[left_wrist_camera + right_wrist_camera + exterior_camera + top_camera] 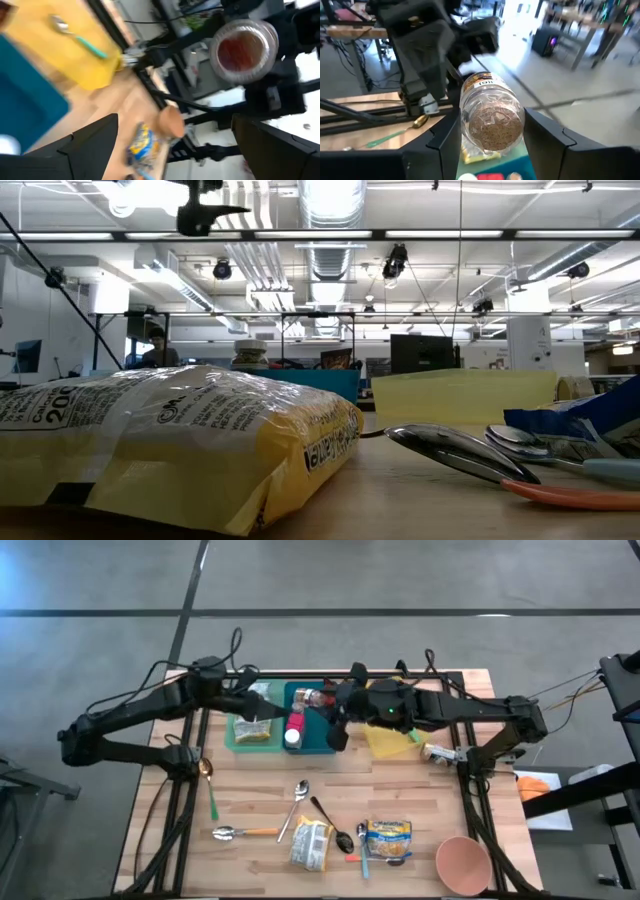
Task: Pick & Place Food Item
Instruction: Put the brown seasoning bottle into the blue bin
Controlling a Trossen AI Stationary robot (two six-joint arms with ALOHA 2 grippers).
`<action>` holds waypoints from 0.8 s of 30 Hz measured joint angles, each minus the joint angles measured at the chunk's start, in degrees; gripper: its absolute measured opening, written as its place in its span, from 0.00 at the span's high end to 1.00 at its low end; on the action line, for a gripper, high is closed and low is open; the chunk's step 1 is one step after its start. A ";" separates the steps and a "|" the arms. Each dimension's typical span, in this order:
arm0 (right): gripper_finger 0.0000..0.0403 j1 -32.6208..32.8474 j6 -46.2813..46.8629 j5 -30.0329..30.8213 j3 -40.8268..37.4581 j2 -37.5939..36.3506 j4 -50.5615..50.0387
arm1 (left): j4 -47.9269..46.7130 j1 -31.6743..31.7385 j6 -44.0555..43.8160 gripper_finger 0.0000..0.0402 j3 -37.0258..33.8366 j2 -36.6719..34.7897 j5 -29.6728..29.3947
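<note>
Right gripper clamps spice jar sideways, base toward its camera.

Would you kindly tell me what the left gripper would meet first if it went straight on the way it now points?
Most likely the jar held in the right gripper. It lies just ahead of the open left gripper, slightly off its line; depth is unclear.

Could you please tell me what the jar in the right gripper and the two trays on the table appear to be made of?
The jar looks like clear plastic or glass: brown grains show through its glossy wall. The teal tray and yellow tray look like matte moulded plastic, uniform in colour with no visible shine, though the pictures leave that open.
</note>
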 joint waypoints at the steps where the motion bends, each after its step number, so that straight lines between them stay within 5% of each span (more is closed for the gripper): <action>1: 0.57 -0.81 1.71 -1.09 0.00 0.00 -0.77 | -1.73 0.03 0.62 0.01 0.00 -0.82 -0.81; 15: 0.57 -13.76 19.95 -14.29 0.02 0.02 -12.01 | -5.11 0.07 2.37 0.01 0.00 -5.14 -2.20; 24: 0.57 -18.88 21.53 -22.35 0.75 5.51 -19.93 | -5.13 0.07 2.38 0.01 0.00 -5.03 -2.22</action>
